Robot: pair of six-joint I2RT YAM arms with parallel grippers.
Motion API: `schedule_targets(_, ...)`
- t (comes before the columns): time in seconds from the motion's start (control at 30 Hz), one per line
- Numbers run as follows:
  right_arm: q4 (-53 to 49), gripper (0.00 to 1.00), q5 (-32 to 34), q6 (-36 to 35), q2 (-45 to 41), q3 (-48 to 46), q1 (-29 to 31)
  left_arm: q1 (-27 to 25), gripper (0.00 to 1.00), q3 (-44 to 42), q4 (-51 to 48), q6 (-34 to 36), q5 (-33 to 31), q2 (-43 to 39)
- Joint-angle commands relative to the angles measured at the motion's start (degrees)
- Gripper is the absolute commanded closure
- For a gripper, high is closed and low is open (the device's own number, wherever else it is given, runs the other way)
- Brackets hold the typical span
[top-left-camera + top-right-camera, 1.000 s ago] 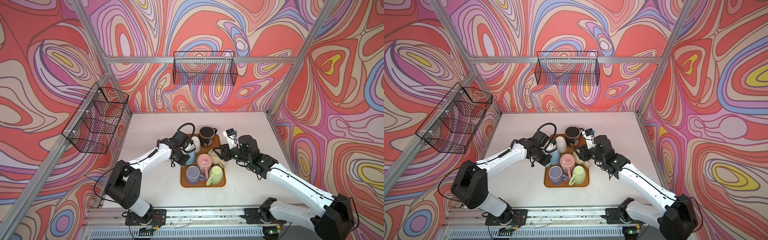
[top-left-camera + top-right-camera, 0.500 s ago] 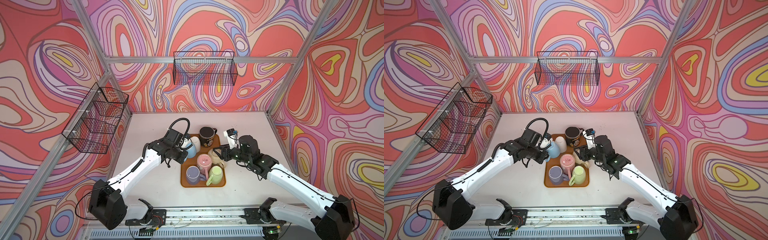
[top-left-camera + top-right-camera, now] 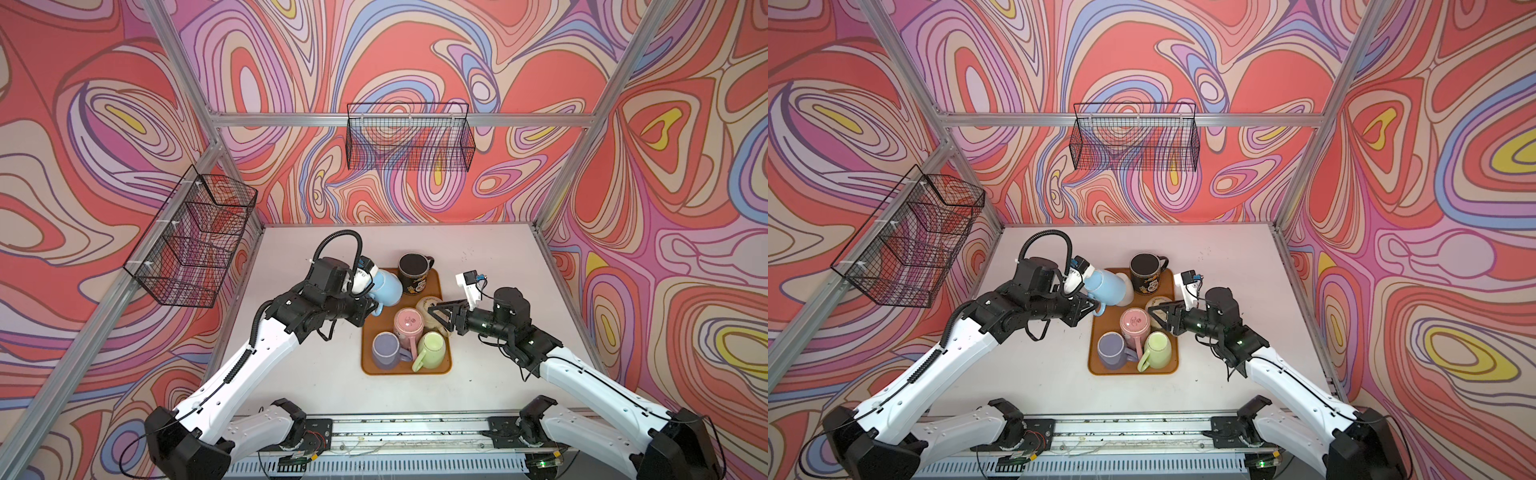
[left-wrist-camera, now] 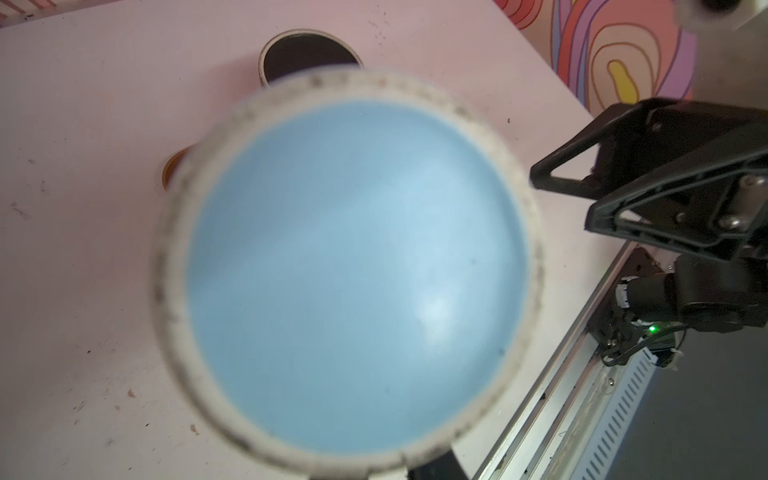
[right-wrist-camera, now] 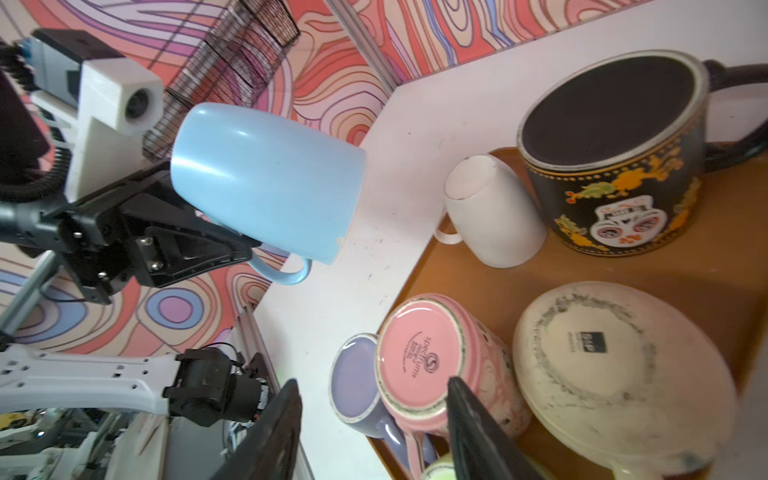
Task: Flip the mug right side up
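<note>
- The blue mug [image 3: 385,283] is off the table [image 3: 490,257], held in the air over the far left corner of the tray [image 3: 405,371]. It is tipped almost sideways, with its base toward the left arm, its mouth toward the tray and its handle underneath.
- The left gripper [image 3: 365,308] is nearly pressed together, pinching the blue mug at its handle side. The mug's body covers the exact spot where the fingers bite.
- The right gripper [image 3: 436,318] is spread and holds nothing. It hovers over the cream mug [image 3: 428,302], just beside the pink mug [image 3: 409,324], at the tray's right side.
- The tray is crowded. A black mug [image 3: 415,272] with a skull print stands at the far end, and a small white mug [image 5: 494,212] leans bottom up just beside it.
- The cream and pink mugs are bottom up in the middle. A purple mug [image 3: 384,351] and a green mug [image 3: 433,347] sit at the near end, and the pink one looks to touch the purple.
- Two wire baskets [image 3: 409,141] [image 3: 195,241] hang on the walls, well apart from the tray.
- In the top left view the blue mug hides most of the white mug.
- In the left wrist view the blue mug's blurred base fills the middle. The black mug's top, a sliver of tray and the right gripper show around it.
- In the right wrist view that gripper's fingers are cut off by the frame, and the green mug is a mere sliver.
- Whether the black mug's dark top is its base or its inside is hard to tell.
</note>
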Motion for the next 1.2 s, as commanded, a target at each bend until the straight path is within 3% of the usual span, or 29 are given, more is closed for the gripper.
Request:
schedule_targets(0.0, 9.92, 0.42, -6.6, 4.46, -0.86, -1.77, -0.3, -0.11, 1.0, 3.09, 10.34, -3.86, 6.3, -2.17)
schedule_targets(0.2, 17.49, 0.39, -9.77, 9.78, -1.75, -2.81, -0.67, -0.12, 1.0, 2.22, 20.96, -10.22, 11.55, -1.9)
schedule_targets(0.4, 20.03, 0.3, -10.53, 11.9, -0.88, -0.84, -0.83, -0.17, 1.0, 1.91, 33.16, -16.41, 15.74, -0.42)
schedule_targets(0.57, 21.41, 0.29, -13.16, 12.44, 0.68, 3.06, -1.9, -0.13, 1.0, 1.0, 43.23, -21.21, 19.09, 0.57)
schedule_targets(0.73, 32.0, 0.29, -16.42, 17.02, 3.78, 5.33, -2.79, -0.26, 1.0, 0.76, 51.86, -25.28, 21.4, 2.41)
schedule_targets(0.87, 38.15, 0.29, -17.98, 20.92, 8.83, 7.29, -3.31, -0.36, 1.0, 1.91, 52.24, -25.43, 21.14, 3.69)
schedule_targets(1.17, 34.85, 0.29, -14.05, 16.81, 10.62, 5.55, -3.57, -0.35, 1.0, 1.91, 48.36, -23.83, 18.49, 5.53)
